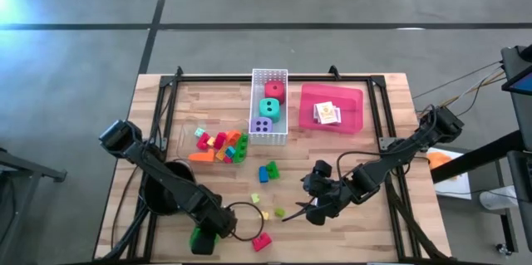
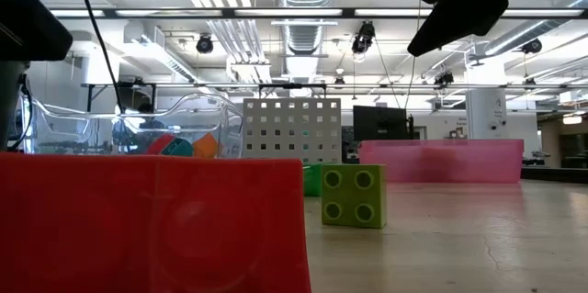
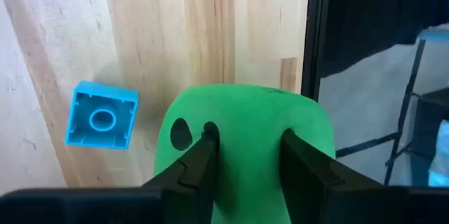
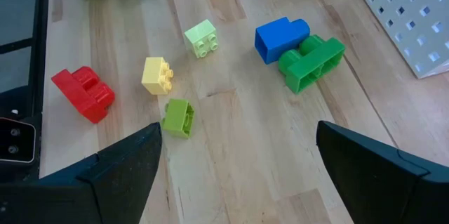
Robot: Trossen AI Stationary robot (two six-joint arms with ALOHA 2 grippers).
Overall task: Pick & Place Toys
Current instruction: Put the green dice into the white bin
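A green die [image 3: 245, 122] lies near the table's near edge, left of centre, and also shows in the high view [image 1: 200, 241]. My left gripper [image 3: 247, 155] is shut on it. A light blue brick [image 3: 102, 115] lies beside it. My right gripper [image 4: 238, 175] is open and empty, hovering right of centre above loose bricks: red [image 4: 83, 94], yellow [image 4: 157, 75], lime [image 4: 178, 117], pale green [image 4: 201, 38], blue [image 4: 280, 38] and green [image 4: 311, 61]. Red [image 1: 274, 91], teal [image 1: 270, 109] and purple [image 1: 262, 126] dice sit in the white basket [image 1: 269, 72]. My left gripper pinches the green die between its two fingers, which come from above and point down. The fingertips [image 3: 205, 143] dig into the die's upper face [image 3: 245, 104], one beside a black pip. Whether the die rests on the table or is lifted, I cannot tell.
A pink tray [image 1: 353, 103] with card packs [image 1: 327, 113] stands at the far right. A clear container [image 1: 189, 132] holds several bricks. A round black pot [image 1: 162, 197] sits under the left arm. The red brick [image 2: 152, 224] fills the low view's foreground.
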